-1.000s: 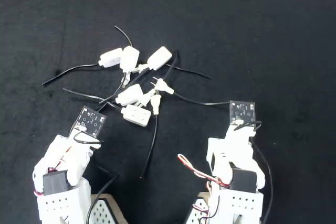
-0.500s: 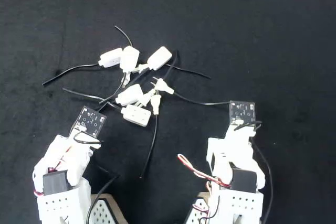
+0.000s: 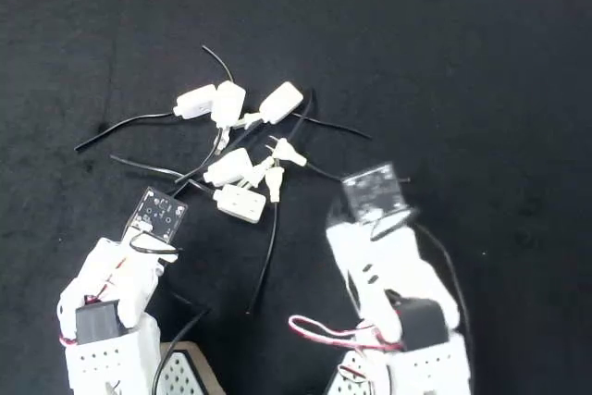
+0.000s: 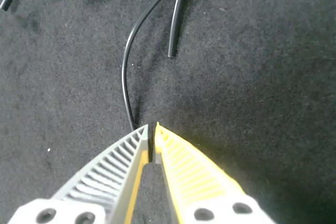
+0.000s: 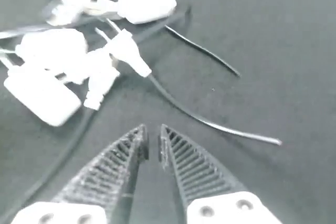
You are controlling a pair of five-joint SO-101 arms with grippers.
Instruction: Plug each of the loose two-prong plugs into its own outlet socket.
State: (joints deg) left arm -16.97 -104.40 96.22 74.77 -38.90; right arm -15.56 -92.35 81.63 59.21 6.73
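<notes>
- A black cloth table (image 3: pixel 481 90) holds white sockets (image 3: pixel 281 102) and loose plugs (image 3: pixel 287 152), tangled with black cables (image 3: pixel 268 247) at mid-table.
- The left gripper (image 4: pixel 154 128) sits low over the cloth, its jaws closed tip to tip with a cable end just beyond them.
- The right gripper (image 5: pixel 153 134) leans toward the pile, its jaws a crack apart and empty, with a plug (image 5: pixel 126 51) just ahead.
</notes>
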